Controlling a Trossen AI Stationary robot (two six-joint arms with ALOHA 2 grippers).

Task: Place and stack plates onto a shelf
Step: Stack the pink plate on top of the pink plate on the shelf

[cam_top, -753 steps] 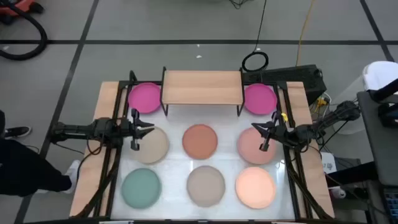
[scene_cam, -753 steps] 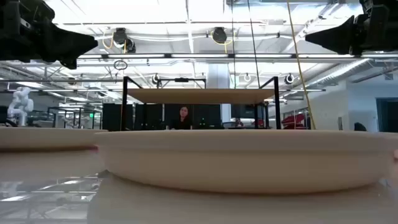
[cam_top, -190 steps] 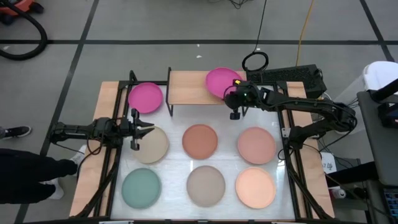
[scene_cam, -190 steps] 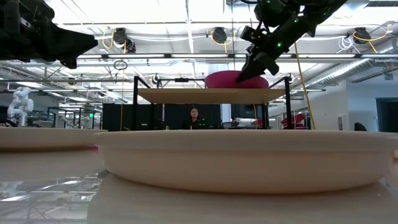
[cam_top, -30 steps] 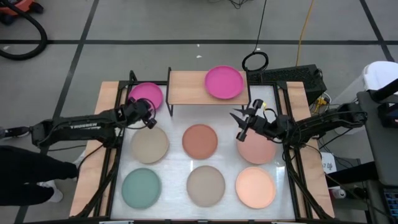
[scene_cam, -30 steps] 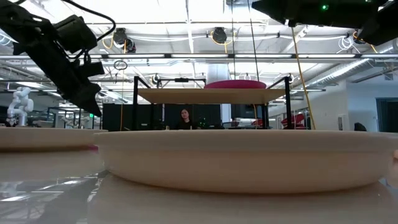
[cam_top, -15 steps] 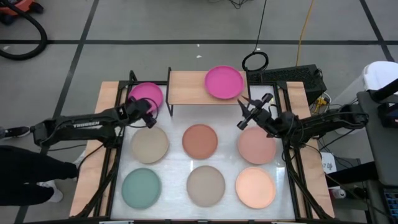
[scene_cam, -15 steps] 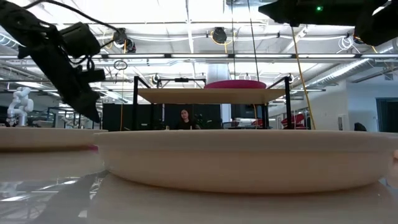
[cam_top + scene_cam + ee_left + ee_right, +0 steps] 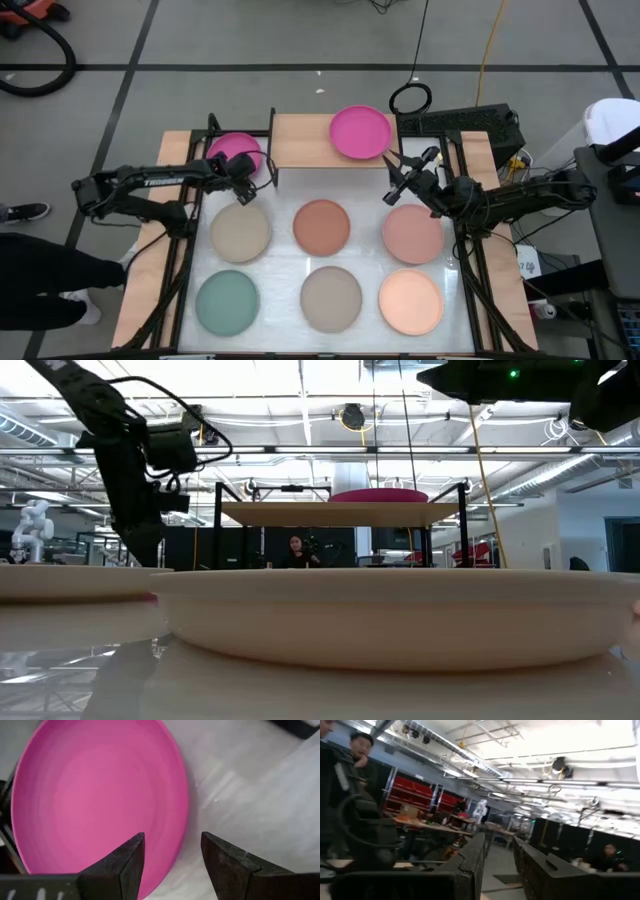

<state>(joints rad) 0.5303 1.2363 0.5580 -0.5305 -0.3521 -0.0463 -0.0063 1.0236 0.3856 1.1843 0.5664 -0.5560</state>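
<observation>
Two grippers: mine, left at work, right waiting.
Left gripper (image 9: 170, 865): fingers half open, holding nothing, poised over the rim of the magenta plate (image 9: 95, 800) on the table.
Rim vs fingers: one finger (image 9: 125, 865) over the plate's inner face, the other (image 9: 225, 865) over bare white table (image 9: 260, 795) just outside the rim; touching or not, cannot tell.
Left, from above: left gripper (image 9: 243, 170) at the near edge of that magenta plate (image 9: 232, 150), which lies just beside the shelf's leg.
Right gripper (image 9: 398, 180): raised, fingers parted with a narrow gap, empty, near the dusty pink plate (image 9: 413, 233), tilted up toward the room.
Farther from my fingers: shelf (image 9: 305, 140) with the second magenta plate (image 9: 360, 132) resting on its right end, overhanging the edge a little; left half of the board bare.
Still on table: beige plate (image 9: 239, 232), terracotta plate (image 9: 321, 226), teal plate (image 9: 227, 301), taupe plate (image 9: 331, 298), peach plate (image 9: 410, 300).
Step, my guess: closing on the rim to lift the second plate.
Risk 1: thin matte rim, shallow bite, so the plate may tip or slip once lifted.
Risk 2: shelf leg right beside the plate; swinging up could clip it and shove the shelf.
Risk 3: setting down could nudge the overhanging plate off.
Progress: one of eight shelved, early.
</observation>
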